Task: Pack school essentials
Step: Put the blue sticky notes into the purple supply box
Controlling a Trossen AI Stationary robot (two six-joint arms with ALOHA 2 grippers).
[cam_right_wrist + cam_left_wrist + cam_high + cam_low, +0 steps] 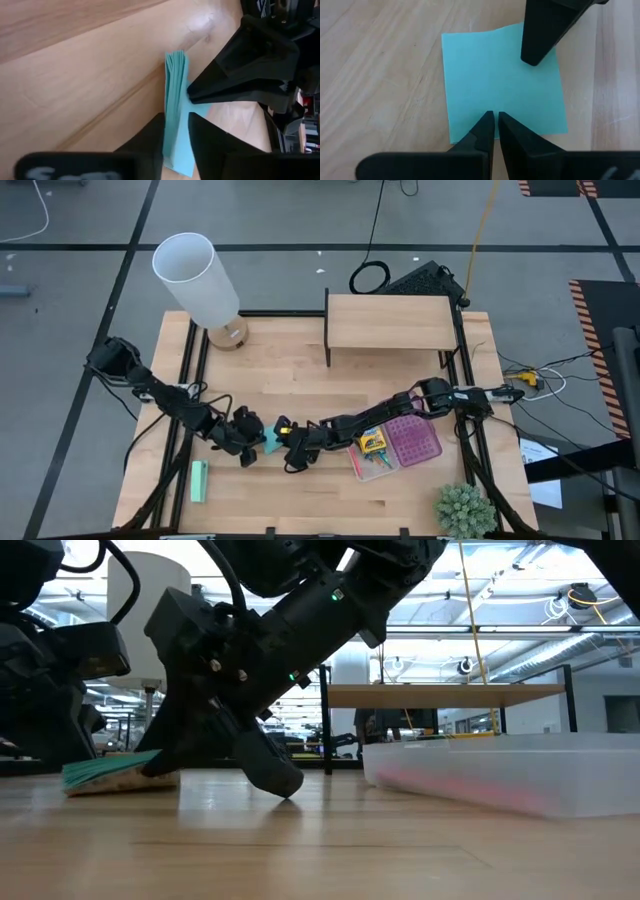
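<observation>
Light-blue square note pad (502,82) lies on the wooden table (300,360) near its front middle, between both arms. Left end effector (495,120) presses its clenched fingertips down on the pad's top sheet. Right end effector (176,125) grasps the pad's edge between its fingers. Right of them sits the clear tray (425,442), holding the yellow crayon box (372,442)
</observation>
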